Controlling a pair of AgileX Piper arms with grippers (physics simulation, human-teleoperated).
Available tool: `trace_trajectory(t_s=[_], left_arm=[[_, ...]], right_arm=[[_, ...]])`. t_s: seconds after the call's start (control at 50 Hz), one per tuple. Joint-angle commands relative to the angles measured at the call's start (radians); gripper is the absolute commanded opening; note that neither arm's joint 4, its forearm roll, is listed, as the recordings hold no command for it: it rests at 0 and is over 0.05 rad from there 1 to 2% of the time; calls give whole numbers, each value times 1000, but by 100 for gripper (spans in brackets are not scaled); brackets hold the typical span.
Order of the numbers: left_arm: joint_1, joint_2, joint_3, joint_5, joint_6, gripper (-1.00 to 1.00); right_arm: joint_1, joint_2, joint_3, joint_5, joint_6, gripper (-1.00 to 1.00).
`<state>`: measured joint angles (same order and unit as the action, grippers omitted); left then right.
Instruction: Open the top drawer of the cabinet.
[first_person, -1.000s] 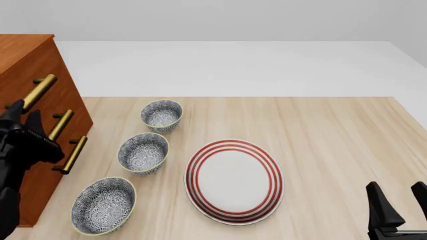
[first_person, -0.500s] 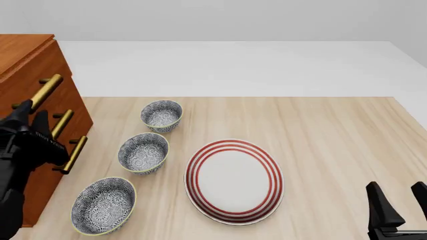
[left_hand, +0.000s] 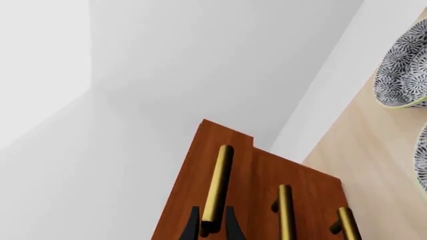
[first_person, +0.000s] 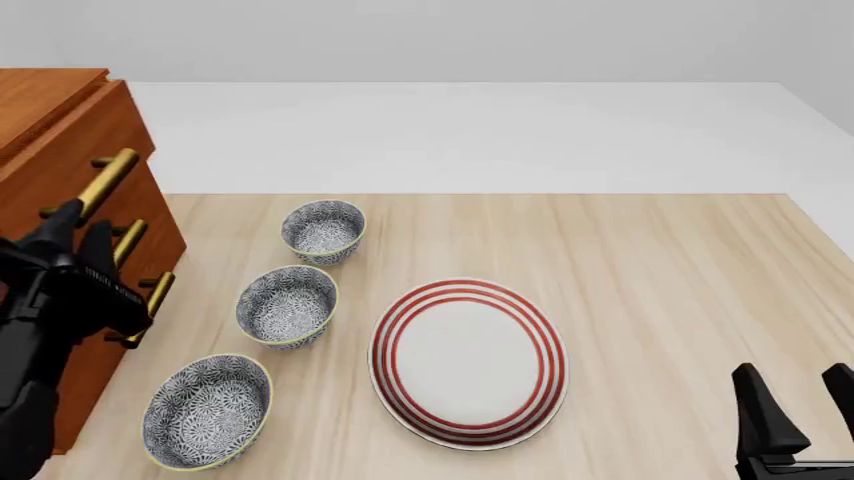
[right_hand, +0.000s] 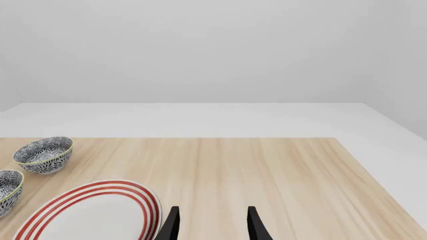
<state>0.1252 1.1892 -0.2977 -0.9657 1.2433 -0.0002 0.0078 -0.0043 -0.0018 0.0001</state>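
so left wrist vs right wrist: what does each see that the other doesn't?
Left wrist only: the cabinet, its three brass handles, and the left gripper closed on the top drawer's handle, with that drawer front standing slightly proud of the ones below.

Right wrist only: the red-striped plate, the right gripper open over bare table with nothing between its fingers, and the table's far right edge.

Both: the patterned bowls, the wooden table, the white backdrop.

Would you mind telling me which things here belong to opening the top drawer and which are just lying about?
Part of the job:
- cabinet
- top drawer, pulled out slightly
- left pincer, closed on the drawer's brass handle

Just lying about:
- three patterned bowls
- red-ringed plate
- right pincer, open and idle
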Motion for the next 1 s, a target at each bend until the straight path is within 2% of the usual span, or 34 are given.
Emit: trace_trajectory(t_s=[0.02, 1.0], left_arm=[[-31, 16, 1, 17, 3, -100], [-83, 5, -10, 46, -16, -100]], right_arm=[[0, 0, 0, 0, 0, 100], [0, 0, 0, 0, 0, 100]])
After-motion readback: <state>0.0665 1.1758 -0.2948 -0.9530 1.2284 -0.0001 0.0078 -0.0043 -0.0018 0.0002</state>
